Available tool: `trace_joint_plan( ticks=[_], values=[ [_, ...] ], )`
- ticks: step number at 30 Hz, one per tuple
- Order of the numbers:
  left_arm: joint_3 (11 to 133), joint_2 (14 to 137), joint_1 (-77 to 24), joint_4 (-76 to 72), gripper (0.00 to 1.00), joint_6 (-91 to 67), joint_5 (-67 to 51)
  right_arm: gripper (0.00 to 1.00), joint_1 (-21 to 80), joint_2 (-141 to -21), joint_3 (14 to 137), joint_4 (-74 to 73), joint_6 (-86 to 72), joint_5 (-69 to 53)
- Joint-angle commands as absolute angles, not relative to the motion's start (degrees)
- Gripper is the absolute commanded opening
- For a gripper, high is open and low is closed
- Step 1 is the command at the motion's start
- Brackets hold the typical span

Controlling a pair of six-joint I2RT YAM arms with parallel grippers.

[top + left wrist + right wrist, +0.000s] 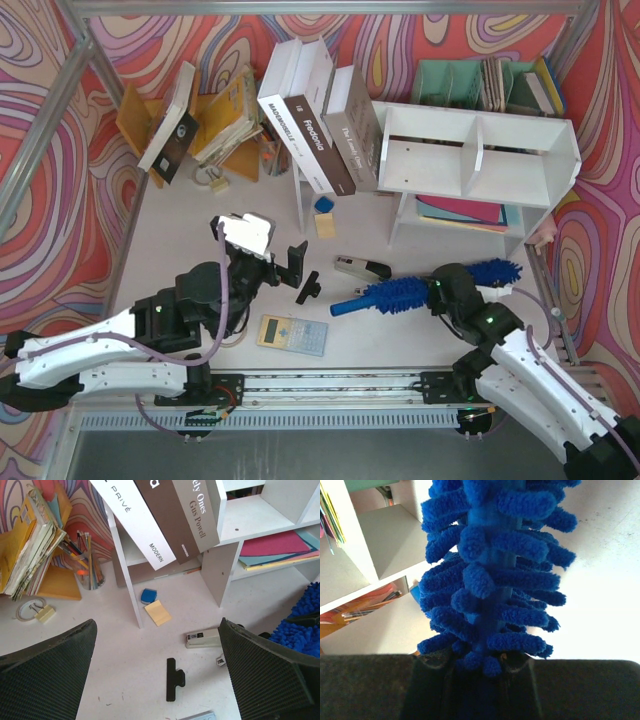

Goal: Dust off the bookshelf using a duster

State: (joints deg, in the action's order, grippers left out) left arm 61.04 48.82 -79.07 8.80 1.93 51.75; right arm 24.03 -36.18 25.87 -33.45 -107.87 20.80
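The white bookshelf stands at the back right, with coloured paper on its lower tier. In front of it the fluffy blue duster stretches left to right, its slim handle pointing left. My right gripper is shut on the fluffy part, near its middle. In the right wrist view the duster rises straight from the shut gripper, with the bookshelf to the left. My left gripper stands wide open left of the duster, holding nothing. In its wrist view the gripper straddles a black clip.
Large books lean against the shelf's left end. A yellow rack with booklets stands at the back left, a green organiser behind the shelf. A stapler, a calculator and sticky notes lie on the table.
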Motion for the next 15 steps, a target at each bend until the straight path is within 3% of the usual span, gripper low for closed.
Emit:
trace_joint_plan(
  ticks=[1,10,15],
  values=[
    [59.49,49.11,-78.37,7.57,0.98,1.03,53.15,0.11,24.1,-38.1,24.97,-26.6,-110.34,19.67],
    [58.61,50.17,-77.57,7.85,0.98,0.06,53.17,0.15,24.62,-45.3,21.59,-17.28,-111.67,16.52],
    [58.03,50.05,-76.57,8.34,0.98,-0.91,53.17,0.26,24.83,-47.38,20.61,-14.86,-112.09,16.62]
  ],
)
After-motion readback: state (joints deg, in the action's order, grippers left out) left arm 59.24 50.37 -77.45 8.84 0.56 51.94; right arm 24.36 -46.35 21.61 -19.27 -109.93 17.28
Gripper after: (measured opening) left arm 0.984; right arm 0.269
